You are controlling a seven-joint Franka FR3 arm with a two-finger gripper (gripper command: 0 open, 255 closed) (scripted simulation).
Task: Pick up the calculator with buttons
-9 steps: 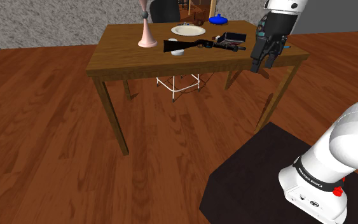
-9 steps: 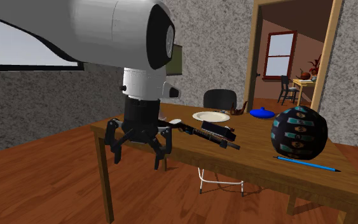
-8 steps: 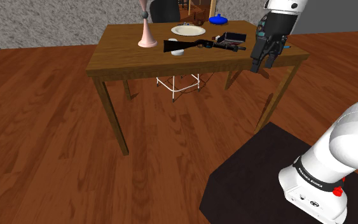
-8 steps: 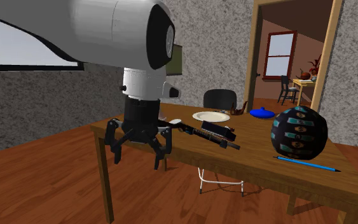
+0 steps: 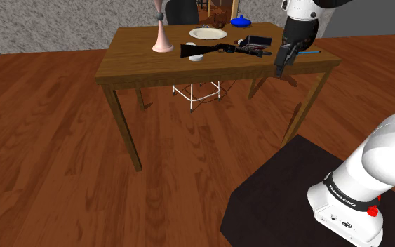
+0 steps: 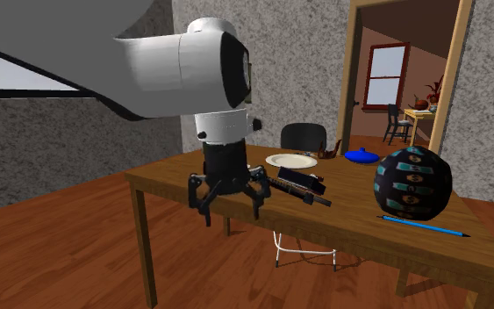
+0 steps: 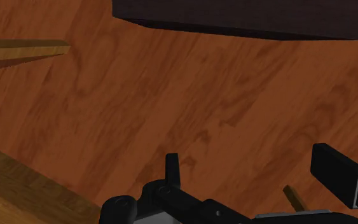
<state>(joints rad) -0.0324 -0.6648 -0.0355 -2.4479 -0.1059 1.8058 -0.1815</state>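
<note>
Gripper [image 6: 232,213] with fingers spread wide, holding nothing, hanging out in front of the table [image 5: 139,63] edge nearest the stand, by the middle part of that edge, black calculator [image 5: 259,40] further in toward the far edge, just beside a long dark gun [image 5: 217,48], white plate [image 5: 207,33] behind.

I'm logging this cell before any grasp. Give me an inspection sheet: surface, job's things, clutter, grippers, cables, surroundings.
Surface: brown wooden table standing on a wooden plank floor.
Job's things: dark rectangular calculator, lying on the table, untouched.
Clutter: pink flared vase, white plate, long dark rifle-shaped object, blue pencil, dark ball with teal pattern.
Grippers: black gripper, fingers open, holding nothing, apart from the calculator, by the table's edge.
Cables: nothing seen.
Surroundings: grey stippled wall; wood-framed doorway to a room with a window.
</note>
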